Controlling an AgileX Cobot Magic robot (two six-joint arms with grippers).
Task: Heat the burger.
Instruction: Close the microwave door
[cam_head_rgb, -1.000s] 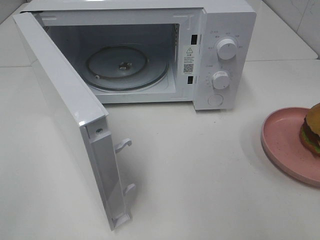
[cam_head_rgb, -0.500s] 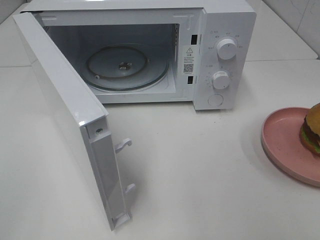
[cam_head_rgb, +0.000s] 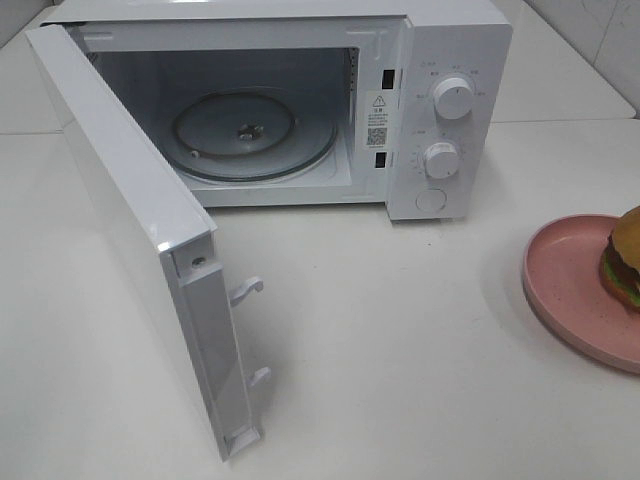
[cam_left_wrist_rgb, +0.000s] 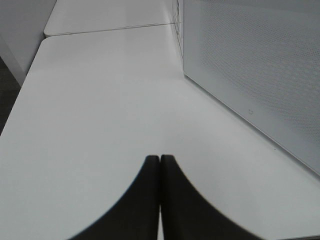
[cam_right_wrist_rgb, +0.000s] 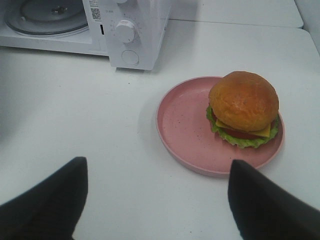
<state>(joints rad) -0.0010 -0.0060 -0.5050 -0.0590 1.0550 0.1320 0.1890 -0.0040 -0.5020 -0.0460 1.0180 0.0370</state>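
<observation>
One burger (cam_right_wrist_rgb: 243, 106), beyond spread right jaws

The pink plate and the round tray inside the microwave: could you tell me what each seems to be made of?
The pink plate looks like matte plastic or melamine, possibly glazed ceramic: dull, even pink with fine dark speckles and a thick rolled rim. The turntable tray looks like clear glass: the roller ring and hub show through it, and its rim catches a soft shine.
</observation>
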